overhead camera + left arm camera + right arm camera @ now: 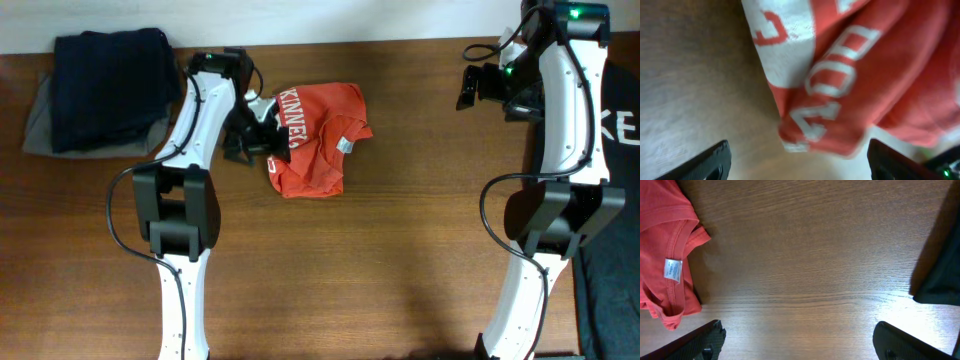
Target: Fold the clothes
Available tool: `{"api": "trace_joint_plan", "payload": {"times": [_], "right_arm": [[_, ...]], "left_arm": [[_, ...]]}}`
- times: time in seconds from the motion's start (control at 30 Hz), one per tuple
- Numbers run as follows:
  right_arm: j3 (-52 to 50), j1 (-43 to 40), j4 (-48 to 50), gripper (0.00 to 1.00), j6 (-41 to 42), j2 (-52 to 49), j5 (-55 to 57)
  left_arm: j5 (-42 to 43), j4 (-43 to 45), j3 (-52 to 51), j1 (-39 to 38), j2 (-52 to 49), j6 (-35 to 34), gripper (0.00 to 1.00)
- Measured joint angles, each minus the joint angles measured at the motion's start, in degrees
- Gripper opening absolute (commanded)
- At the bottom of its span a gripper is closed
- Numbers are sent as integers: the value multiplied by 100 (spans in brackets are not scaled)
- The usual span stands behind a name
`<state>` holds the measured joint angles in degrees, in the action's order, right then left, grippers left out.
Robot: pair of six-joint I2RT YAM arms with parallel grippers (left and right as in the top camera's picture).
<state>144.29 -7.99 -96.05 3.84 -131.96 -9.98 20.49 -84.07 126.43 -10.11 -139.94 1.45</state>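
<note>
**Wood table (400, 260), bunched T-shirt (318, 140): one-layer pinch risk**

Left gripper (799, 162) has its jaws wide apart at the lettered edge of the crumpled orange-red T-shirt. That view is blurred, so contact is uncertain. Closing here would likely catch one loose fold and drag the heap. Right gripper (799, 340), jaws also apart, hangs over bare wood well apart from the cloth, too far off to pin it.

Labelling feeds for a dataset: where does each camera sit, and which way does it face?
Overhead: above the table, facing straight down; T-shirt, both arms visible.
Left wrist: facing down, close over T-shirt lettering; left end effector tips frame it.
Right wrist: facing down at table, collar at left; right end effector open.
Shared: all show the T-shirt.
</note>
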Motion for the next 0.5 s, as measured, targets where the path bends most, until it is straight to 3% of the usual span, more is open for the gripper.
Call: {"api": "trace_joint_plan", "payload": {"times": [0.1, 0.23, 0.3, 0.43, 0.47, 0.5], "right_arm": [[0, 0, 0, 99, 2, 0, 0], [0, 0, 0, 99, 0, 0, 0], [0, 0, 0, 99, 2, 0, 0], [0, 0, 0, 99, 0, 0, 0], [0, 0, 0, 99, 4, 0, 0], [0, 0, 2, 99, 2, 0, 0]], "left_arm": [[0, 323, -299, 0, 0, -55, 85], [-2, 542, -448, 0, 0, -114, 70], [2, 605, -448, 0, 0, -164, 53], [-2, 608, -452, 0, 0, -157, 7], [-2, 590, -452, 0, 0, -181, 1], [-9, 544, -452, 0, 0, -153, 0]]}}
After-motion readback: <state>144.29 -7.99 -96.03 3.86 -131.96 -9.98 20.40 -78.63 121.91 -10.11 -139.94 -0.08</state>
